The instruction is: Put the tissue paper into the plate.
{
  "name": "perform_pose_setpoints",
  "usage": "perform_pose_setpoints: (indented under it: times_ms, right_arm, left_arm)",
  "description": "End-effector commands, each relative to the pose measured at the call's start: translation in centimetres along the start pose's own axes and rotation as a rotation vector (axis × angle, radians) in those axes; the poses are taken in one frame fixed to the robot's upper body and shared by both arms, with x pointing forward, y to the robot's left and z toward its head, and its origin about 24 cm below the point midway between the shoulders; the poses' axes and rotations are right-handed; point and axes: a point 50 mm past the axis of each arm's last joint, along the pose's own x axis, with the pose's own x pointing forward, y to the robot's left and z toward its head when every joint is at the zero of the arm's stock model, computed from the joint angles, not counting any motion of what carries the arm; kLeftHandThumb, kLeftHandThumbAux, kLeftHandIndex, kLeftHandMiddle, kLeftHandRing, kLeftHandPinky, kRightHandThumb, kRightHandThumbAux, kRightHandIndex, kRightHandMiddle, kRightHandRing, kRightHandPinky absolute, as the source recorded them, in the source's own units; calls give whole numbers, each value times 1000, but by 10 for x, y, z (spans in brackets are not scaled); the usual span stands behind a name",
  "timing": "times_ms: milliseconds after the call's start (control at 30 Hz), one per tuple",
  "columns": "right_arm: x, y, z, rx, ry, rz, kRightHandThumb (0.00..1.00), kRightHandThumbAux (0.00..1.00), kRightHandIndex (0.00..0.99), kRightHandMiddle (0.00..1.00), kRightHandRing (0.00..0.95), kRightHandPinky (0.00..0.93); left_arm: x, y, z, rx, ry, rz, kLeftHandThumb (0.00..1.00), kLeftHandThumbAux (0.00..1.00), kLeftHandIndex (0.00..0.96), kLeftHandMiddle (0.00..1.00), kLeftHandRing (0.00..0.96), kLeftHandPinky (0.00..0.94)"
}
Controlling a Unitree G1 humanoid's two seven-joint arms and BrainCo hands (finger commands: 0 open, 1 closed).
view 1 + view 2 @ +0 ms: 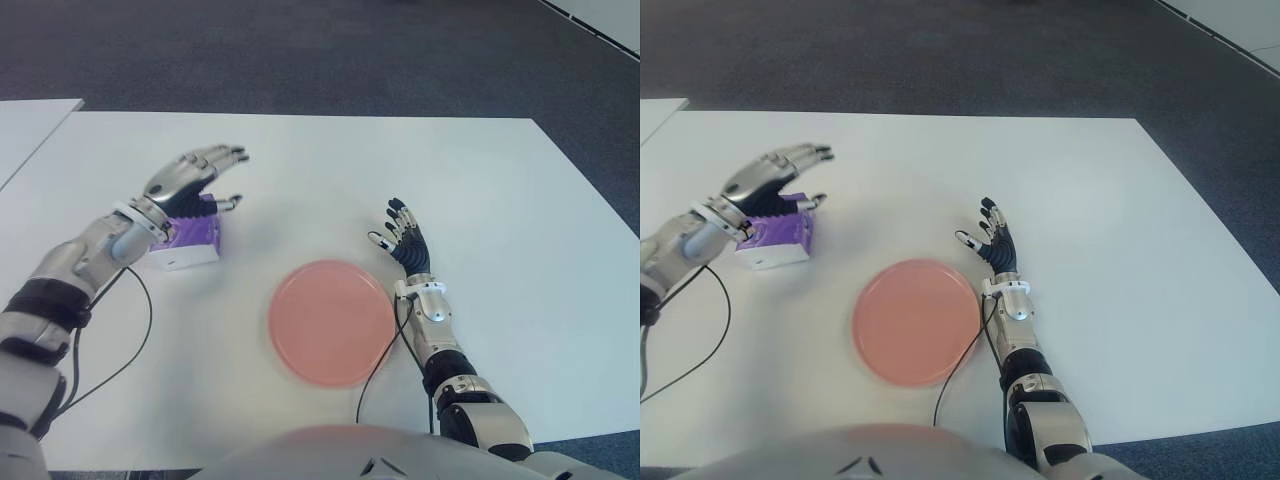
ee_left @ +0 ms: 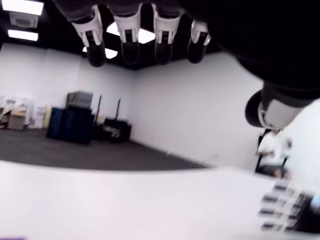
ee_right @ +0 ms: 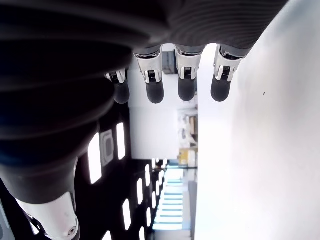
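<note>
Tissue pack (image 1: 190, 238) sits under the open left hand (image 1: 190, 178), plate (image 1: 332, 322) beside the open right hand (image 1: 405, 240).

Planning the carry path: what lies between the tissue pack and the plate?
Only bare white table between the purple tissue pack and pink plate, in both eye views.

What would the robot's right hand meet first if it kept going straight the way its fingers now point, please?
Probably nothing on the table. The right hand, open beside the pink plate, points away from the robot over bare white table toward its far edge. The purple tissue pack sits off to the left, under the left hand.
</note>
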Motion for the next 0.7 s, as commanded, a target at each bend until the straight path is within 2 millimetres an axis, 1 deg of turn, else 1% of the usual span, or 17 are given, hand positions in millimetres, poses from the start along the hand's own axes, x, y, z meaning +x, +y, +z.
perform_pose_setpoints:
  times_ms: [33,133,300,467,567,700]
  right_arm:
    - [-45,-4,-49,7,266,-28,0,764,0,0,0,0]
    - [-45,-4,-49,4,270,-24,0,767,0,0,0,0]
    - [-45,-3,-50,7,277,-24,0,761,0,0,0,0]
    - [-45,-2,-50,12,285,-27,0,741,0,0,0,0]
    - [-45,-1,-51,13,285,-28,0,734,0,0,0,0]
    - [-45,-1,-51,14,287,-28,0,731,0,0,0,0]
  left_arm:
    - [-16,25,25,-192,-55,-30,115,368,0,0,0,0]
    - [-19,33,34,-284,-75,-45,136,390,0,0,0,0]
    - [-15,38,36,-398,-52,-87,137,410,0,0,0,0]
    - [-11,43,38,-528,-60,-121,146,383,0,0,0,0]
    - [-8,49,36,-573,-66,-114,157,362,0,0,0,0]
    - [-7,55,26,-579,-33,-76,146,350,0,0,0,0]
